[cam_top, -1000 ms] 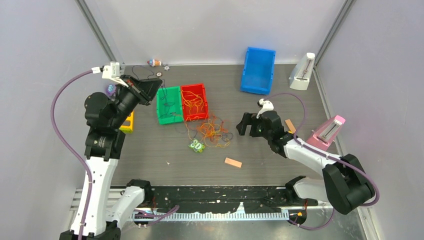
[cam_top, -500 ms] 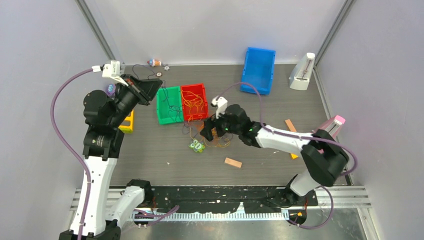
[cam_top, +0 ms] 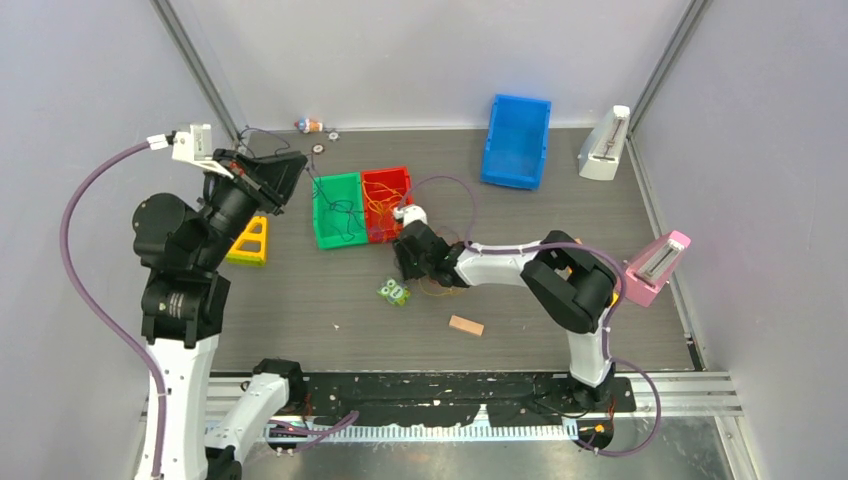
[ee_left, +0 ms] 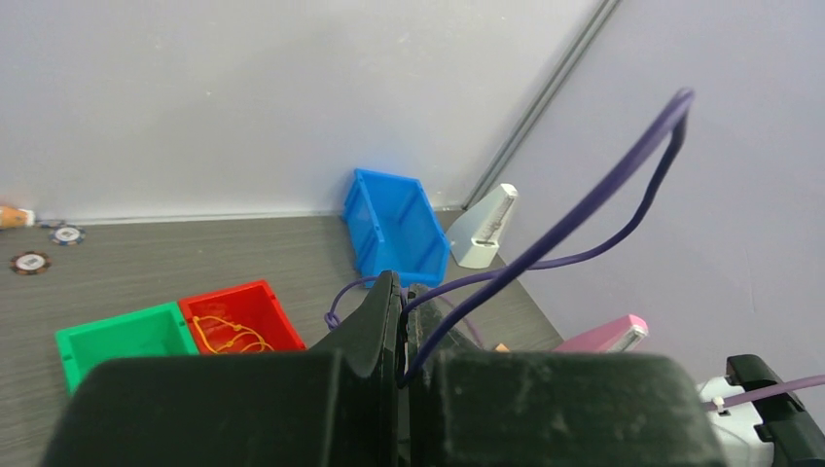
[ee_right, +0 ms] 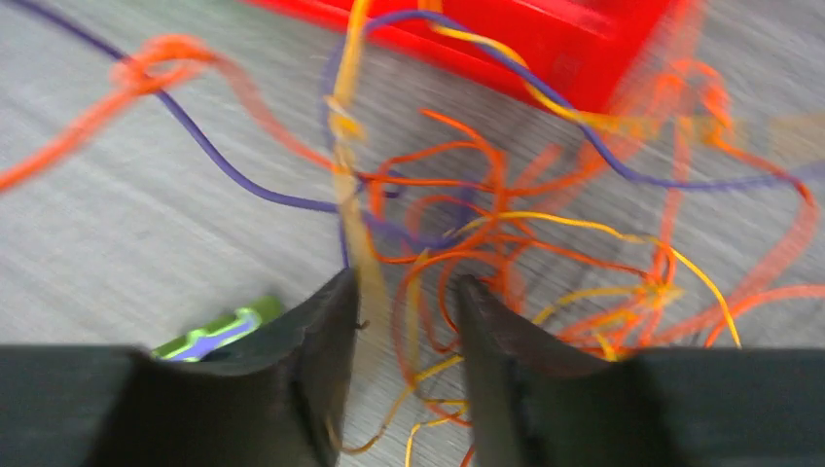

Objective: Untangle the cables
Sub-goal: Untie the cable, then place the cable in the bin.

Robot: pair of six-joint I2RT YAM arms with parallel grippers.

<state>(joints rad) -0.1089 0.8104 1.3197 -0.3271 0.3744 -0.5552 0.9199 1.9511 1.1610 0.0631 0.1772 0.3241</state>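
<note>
The cables lie as a loose tangle (cam_top: 436, 286) of orange, yellow and dark purple strands on the table in front of the red bin (cam_top: 388, 176). More orange strands sit inside that bin. My right gripper (cam_top: 405, 262) is down on the tangle's left side. Its jaws (ee_right: 407, 287) stand apart, with orange and yellow strands (ee_right: 506, 233) running through the gap. My left gripper (cam_top: 272, 176) is raised at the far left, shut (ee_left: 403, 290) on a dark purple cable (ee_left: 584, 204) that arcs up to the right.
A green bin (cam_top: 335, 183) stands left of the red one, and a blue bin (cam_top: 517, 140) at the back. A small green toy (cam_top: 393, 291) lies beside the right gripper, an orange block (cam_top: 466, 325) nearer me. A yellow frame (cam_top: 250, 242), a white wedge (cam_top: 605, 145) and a pink wedge (cam_top: 655, 265) stand around.
My right arm swept left from the table's right side onto the tangle and its jaws narrowed. My left arm drew back to the left, still pinching the purple cable.
</note>
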